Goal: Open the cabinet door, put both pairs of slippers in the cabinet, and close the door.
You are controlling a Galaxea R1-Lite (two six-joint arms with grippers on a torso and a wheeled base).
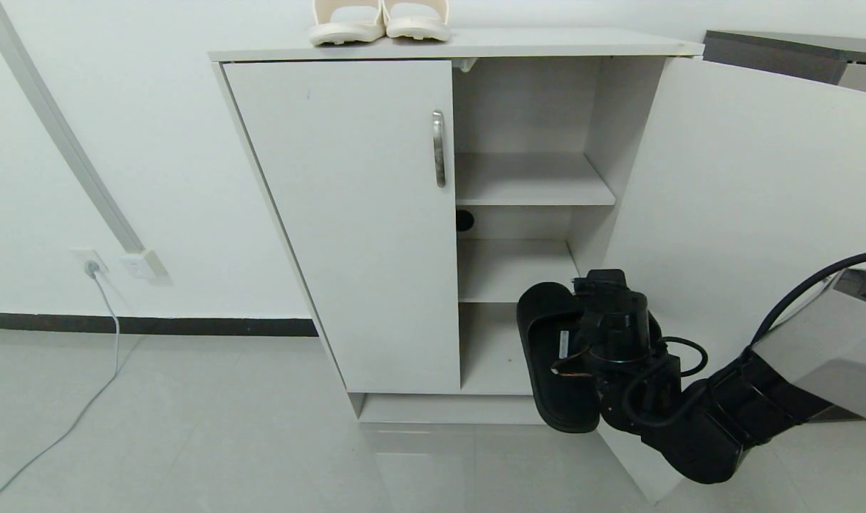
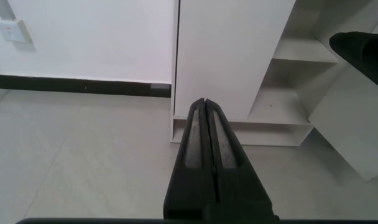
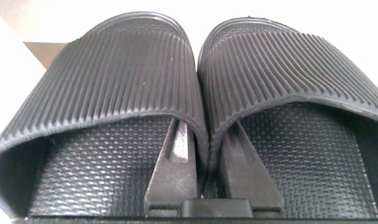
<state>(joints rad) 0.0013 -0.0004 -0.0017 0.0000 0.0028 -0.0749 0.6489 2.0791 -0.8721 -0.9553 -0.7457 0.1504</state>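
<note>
A white cabinet stands with its right door swung open and its left door closed. The right claw is clamped on a pair of black slippers, one finger inside each, just in front of the cabinet's lowest compartment. White slippers sit on top of the cabinet. The left claw, fingers pressed together and empty, hangs in front of the cabinet.
</note>
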